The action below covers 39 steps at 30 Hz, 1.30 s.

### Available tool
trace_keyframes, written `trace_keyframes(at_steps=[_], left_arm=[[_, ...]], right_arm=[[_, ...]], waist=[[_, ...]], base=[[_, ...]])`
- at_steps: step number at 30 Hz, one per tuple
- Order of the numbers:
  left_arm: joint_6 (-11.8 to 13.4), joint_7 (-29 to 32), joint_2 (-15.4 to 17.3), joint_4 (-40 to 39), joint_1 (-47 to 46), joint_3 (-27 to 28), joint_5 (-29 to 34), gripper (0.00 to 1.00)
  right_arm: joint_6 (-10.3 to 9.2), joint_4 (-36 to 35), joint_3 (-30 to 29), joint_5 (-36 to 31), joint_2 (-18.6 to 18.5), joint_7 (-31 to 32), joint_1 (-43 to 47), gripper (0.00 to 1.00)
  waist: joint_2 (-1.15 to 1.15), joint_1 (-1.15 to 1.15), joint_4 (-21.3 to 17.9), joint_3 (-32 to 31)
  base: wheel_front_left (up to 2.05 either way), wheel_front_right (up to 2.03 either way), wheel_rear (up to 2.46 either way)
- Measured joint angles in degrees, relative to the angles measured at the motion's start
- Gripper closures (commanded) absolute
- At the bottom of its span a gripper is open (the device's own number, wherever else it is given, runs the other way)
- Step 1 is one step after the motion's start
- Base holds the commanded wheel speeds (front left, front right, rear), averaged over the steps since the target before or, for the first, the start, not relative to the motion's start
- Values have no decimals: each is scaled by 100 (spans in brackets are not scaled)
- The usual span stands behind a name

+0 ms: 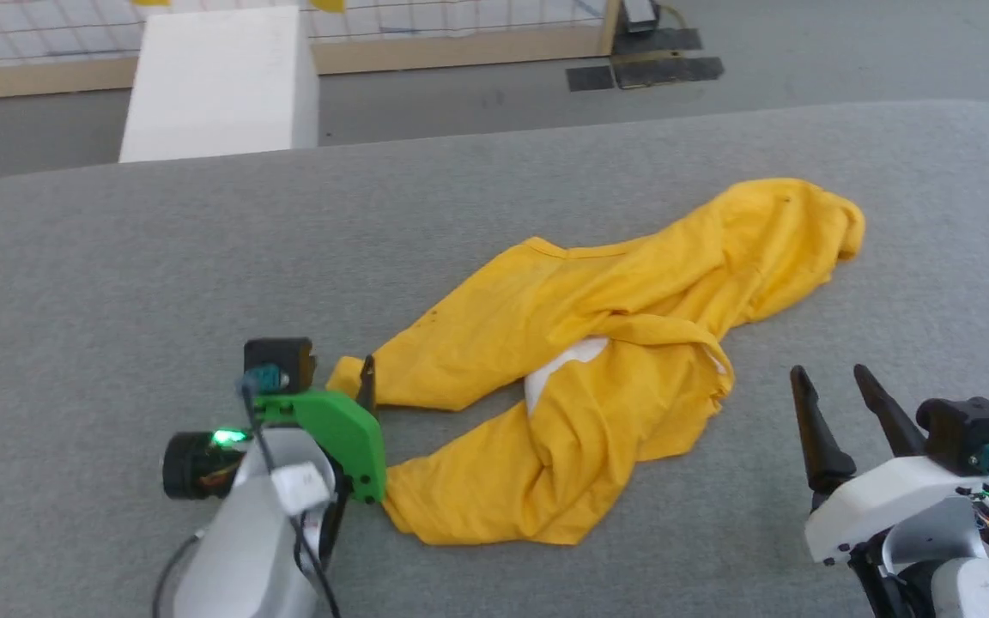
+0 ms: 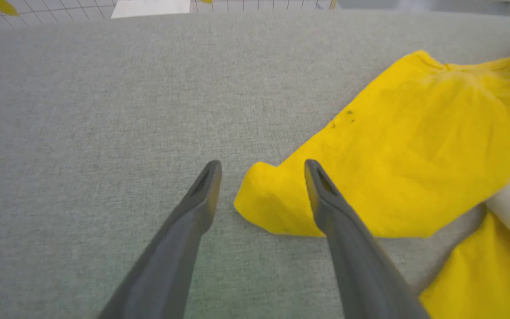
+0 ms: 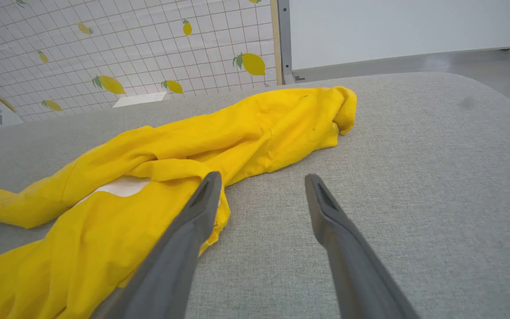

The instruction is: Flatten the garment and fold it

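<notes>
The garment [image 1: 597, 343] lies crumpled on the grey table [image 1: 117, 257]. It forms a long twisted heap running from the robot's side, a little left of the middle, toward the far right corner. It is doubled over itself, and only a sliver of its white patch [image 1: 565, 365] peeps out mid-heap. By my reckoning the flattening is not yet done and folding cannot start.

The left gripper [image 2: 262, 165] hangs low over the table with its jaws spread and nothing in them. The pointed corner [image 2: 259, 195] of the cloth nearest that arm sits between its two fingers, one over bare table and the other over the fabric. It is probably placed that way to pinch the corner, a clean hold for drawing the cloth out flat. I cannot tell whether the fingertips touch the table.

The right gripper [image 1: 829, 371] is likewise spread and empty, over bare table just beside the heap on the side toward the right edge. In the right wrist view one of its fingers crosses the ruffled hem [image 3: 219, 217]. It seems stationed to take an opposing edge, so the two arms can pull the cloth apart.
</notes>
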Motion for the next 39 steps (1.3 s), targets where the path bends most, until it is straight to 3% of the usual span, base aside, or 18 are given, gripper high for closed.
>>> trace_keyframes(at_steps=[3, 8, 9, 10, 11, 16, 27, 31, 39], left_arm=[[204, 939, 164, 269, -232, -37, 147, 0], [111, 2084, 300, 354, -415, -108, 85, 0], [33, 2293, 347, 321, -442, -145, 68, 12], [-42, 2483, 400, 281, -459, -174, 48, 97], [-102, 2641, 427, 227, -465, -186, 12, 100], [-168, 2613, 430, -225, -337, -194, -135, 100], [513, 1377, 768, -1042, 724, 857, -376, 100], [554, 1243, 849, -1149, 1039, 1038, -523, 100], [476, 1024, 754, -1196, 1001, 971, -621, 100]], right_arm=[[0, -76, 62, 1, 3, 27, 0, 0], [0, -94, 137, 63, 3, 33, 0, 0], [0, -97, 147, 76, 3, 33, 0, 0], [0, -97, 148, 92, 2, 33, 0, 0], [0, -98, 152, 101, 2, 34, 0, 0], [0, -123, 76, 143, 1, 34, 3, 0], [0, -159, -125, 99, 4, 32, 0, 0], [0, -118, -250, -85, 8, 65, -115, 0], [0, 682, -764, -549, -51, 178, -1600, 0]], waist=[[0, 0, -142, 40], [0, 0, -316, 130], [0, 0, -344, 152], [0, 0, -367, 170], [0, 0, -382, 185], [0, 0, -338, 230], [0, 0, 150, 112], [0, 0, 346, 86], [0, 0, 661, 300]], base=[[0, 0, 0], [0, 0, 0], [0, 0, 0], [0, 0, 0], [0, 0, 0], [0, 0, 0], [0, 0, 0], [0, 0, 0], [0, 0, 0]])
